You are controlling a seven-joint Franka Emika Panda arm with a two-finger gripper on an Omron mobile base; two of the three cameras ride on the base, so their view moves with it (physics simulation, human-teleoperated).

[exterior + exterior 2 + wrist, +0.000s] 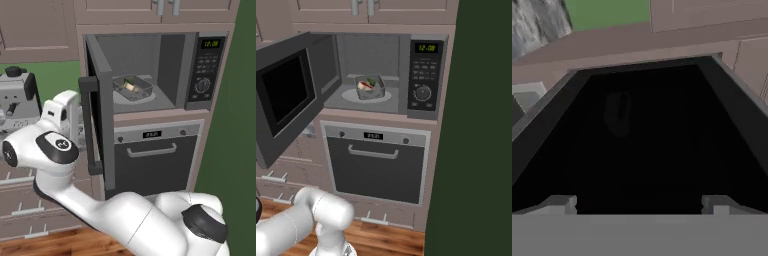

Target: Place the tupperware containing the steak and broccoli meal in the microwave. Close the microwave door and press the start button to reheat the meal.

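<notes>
1. The microwave door (287, 95) is swung open to the left, and the claw (640, 204) faces its black glass, spread wide, holding nothing.
2. The tupperware (132, 87) sits on the turntable inside the microwave (421, 70), food visible.

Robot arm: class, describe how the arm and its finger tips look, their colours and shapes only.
The arm is glossy white with rounded, bulbous links and dark joint caps rimmed in black. In the hand view the gripper shows two small, blocky grey fingertips. No cables are visible.
</notes>
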